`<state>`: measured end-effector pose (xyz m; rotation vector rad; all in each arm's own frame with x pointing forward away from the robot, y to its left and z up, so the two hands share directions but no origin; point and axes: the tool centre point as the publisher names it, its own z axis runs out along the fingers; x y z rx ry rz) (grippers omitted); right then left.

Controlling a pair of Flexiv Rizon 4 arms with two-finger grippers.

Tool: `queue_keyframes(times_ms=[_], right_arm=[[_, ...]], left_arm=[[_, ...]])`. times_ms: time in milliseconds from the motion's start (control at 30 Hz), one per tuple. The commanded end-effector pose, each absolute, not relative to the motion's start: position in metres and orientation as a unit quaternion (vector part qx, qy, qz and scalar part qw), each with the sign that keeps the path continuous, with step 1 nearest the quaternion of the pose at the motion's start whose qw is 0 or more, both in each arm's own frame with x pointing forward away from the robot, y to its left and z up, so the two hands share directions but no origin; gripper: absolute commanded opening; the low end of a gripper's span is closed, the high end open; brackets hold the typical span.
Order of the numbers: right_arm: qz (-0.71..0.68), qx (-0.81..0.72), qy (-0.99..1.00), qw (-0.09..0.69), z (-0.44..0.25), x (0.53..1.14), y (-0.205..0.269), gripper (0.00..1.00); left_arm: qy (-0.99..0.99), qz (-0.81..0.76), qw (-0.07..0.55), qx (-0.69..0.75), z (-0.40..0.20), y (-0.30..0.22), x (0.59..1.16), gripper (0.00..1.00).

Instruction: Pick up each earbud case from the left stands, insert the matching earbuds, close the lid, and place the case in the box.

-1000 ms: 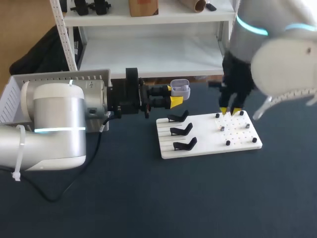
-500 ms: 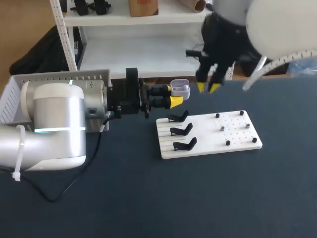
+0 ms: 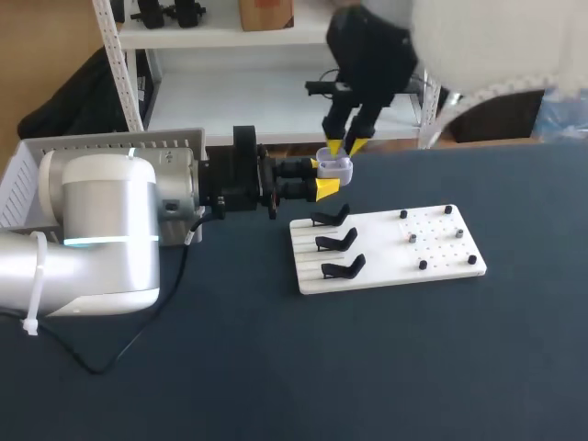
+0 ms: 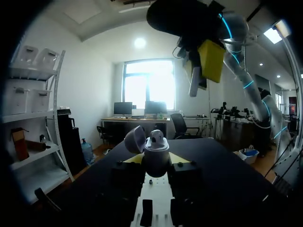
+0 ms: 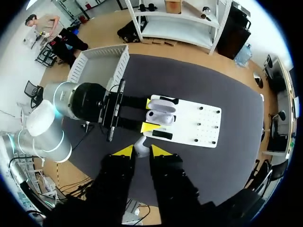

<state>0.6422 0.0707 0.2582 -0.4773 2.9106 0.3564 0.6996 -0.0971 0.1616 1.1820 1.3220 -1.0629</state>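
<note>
My left gripper (image 3: 323, 176) is shut on a pale lavender earbud case (image 3: 336, 168), held above the table just behind the white board (image 3: 441, 262). In the left wrist view the case (image 4: 155, 153) sits between the fingers with its lid (image 4: 135, 139) open and one earbud (image 4: 156, 137) in it. My right gripper (image 3: 344, 147) hangs directly over the case, shut on a white earbud (image 5: 140, 146). That earbud (image 4: 194, 84) also shows in the left wrist view, above the case. Three black stands (image 3: 337, 241) on the board are bare.
Small pegs dot the board's right half (image 3: 432, 239). A white slatted box (image 3: 110, 142) stands at the far left behind my left arm. The dark table spreads wide in front of the board.
My right gripper rose from the board's peg area and swung left and back to just above the open case. The left arm and case stayed still.
</note>
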Motion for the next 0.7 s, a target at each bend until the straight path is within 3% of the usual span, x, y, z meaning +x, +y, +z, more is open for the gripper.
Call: queue_keyframes(times_ms=[33,700], right_arm=[[0.108,-0.170,0.977,0.069,0.254,0.656,0.082,0.00],[0.085,-0.192,0.976,0.057,0.225,0.679,0.077,0.00]], left_arm=[[0.549,-0.441,0.514,0.490,0.161,-0.097,0.699,0.00],[0.549,-0.441,0.514,0.490,0.161,-0.097,0.699,0.00]])
